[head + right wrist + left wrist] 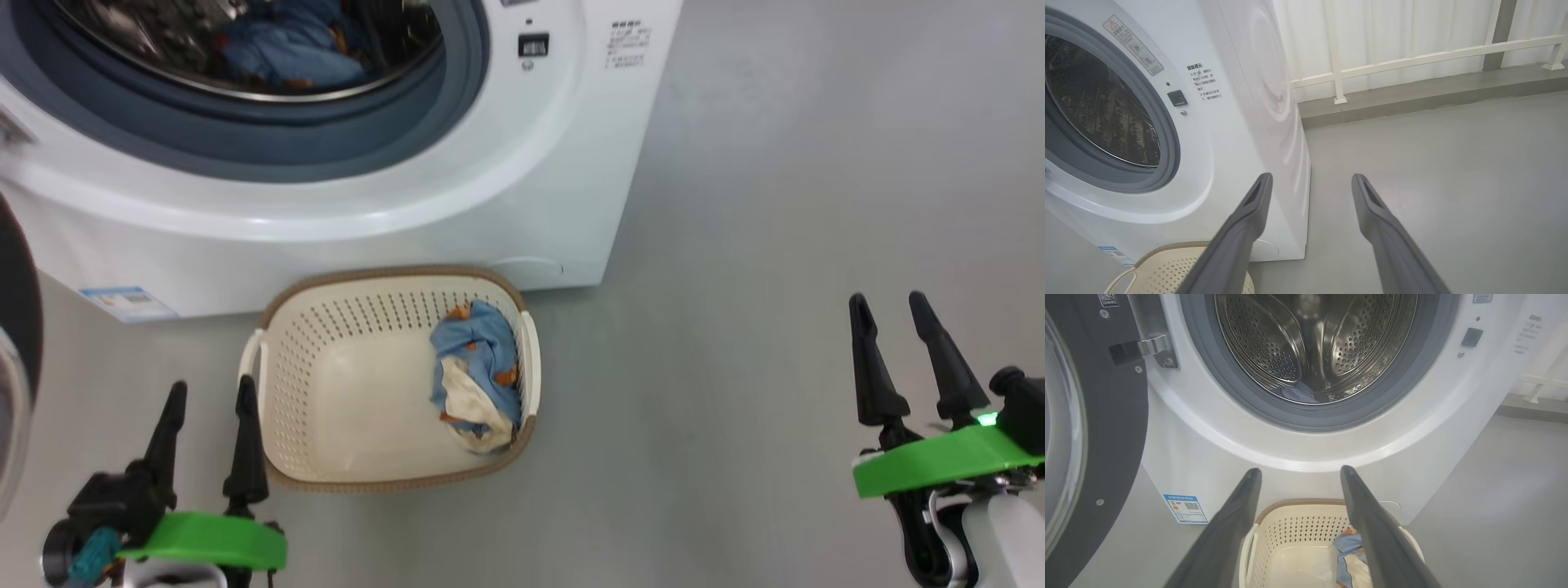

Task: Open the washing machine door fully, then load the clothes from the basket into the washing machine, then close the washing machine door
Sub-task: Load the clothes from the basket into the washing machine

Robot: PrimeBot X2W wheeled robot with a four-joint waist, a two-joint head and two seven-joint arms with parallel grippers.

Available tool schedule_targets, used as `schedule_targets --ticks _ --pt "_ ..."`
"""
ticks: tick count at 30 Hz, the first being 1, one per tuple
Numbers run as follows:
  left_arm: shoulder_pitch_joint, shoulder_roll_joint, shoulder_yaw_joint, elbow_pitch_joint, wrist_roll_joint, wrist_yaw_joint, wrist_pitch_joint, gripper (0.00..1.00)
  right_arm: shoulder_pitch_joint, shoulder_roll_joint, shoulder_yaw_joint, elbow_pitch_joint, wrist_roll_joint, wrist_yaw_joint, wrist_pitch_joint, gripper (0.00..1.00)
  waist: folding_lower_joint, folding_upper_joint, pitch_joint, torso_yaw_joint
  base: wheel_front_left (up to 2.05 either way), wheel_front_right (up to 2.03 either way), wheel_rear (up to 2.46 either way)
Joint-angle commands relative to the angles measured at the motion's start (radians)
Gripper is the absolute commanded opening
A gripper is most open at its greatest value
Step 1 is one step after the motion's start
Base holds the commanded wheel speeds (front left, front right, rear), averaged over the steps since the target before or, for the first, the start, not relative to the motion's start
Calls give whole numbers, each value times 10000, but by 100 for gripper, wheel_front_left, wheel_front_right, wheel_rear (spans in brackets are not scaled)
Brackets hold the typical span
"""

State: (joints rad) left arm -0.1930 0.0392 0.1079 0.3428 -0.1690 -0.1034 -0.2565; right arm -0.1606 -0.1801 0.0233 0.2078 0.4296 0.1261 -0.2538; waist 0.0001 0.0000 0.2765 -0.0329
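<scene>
Take the basket [392, 272] as your mark. It sits on the floor [735, 327] close in front of the washer [457, 204]; you cannot tell whether the two touch.

One bundle [478, 376] of blue cloth, with orange print and a cream patch, lies inside the basket, crumpled against its right wall. A second bundle [286, 49], also blue, lies in the drum [1314, 347], above and behind the basket, low near the drum's front lip.

The door [1106, 416] stands swung open, off to the left of the basket. You see its black ring and the edge of its glass, hung on a metal hinge [1151, 347].

Your left gripper [211, 384] hangs just beside the basket's left handle [251, 359], its fingers spread apart and gripping nothing. In the left wrist view those fingers point over the basket toward the washer.

Your right gripper [886, 298] is well apart from the basket, out to its right over the floor. Its fingers are likewise spread wide, with nothing between them.
</scene>
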Motion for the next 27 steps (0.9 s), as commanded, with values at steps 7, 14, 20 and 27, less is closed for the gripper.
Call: schedule_targets --ticks 7,14,20,27 --pt "-1083 111 -154 656 -180 -46 -53 100 -746 46 118 -378 -161 46 -80 100 -1 0 1453 -217 0 0 0" --pt "-2262 148 -669 2269 -72 -205 -53 100 -1306 280 115 -463 -161 46 -80 100 -1 0 2326 -431 0 0 0" --pt "-3447 375 -1303 3952 -15 -262 -53 100 -1670 492 164 -516 -128 46 -80 100 -1 0 3069 -762 0 0 0" --pt "-5013 733 -2616 6084 -477 -269 -35 100 -2036 731 176 -585 -72 46 -80 100 -1 0 3953 -1234 0 0 0"
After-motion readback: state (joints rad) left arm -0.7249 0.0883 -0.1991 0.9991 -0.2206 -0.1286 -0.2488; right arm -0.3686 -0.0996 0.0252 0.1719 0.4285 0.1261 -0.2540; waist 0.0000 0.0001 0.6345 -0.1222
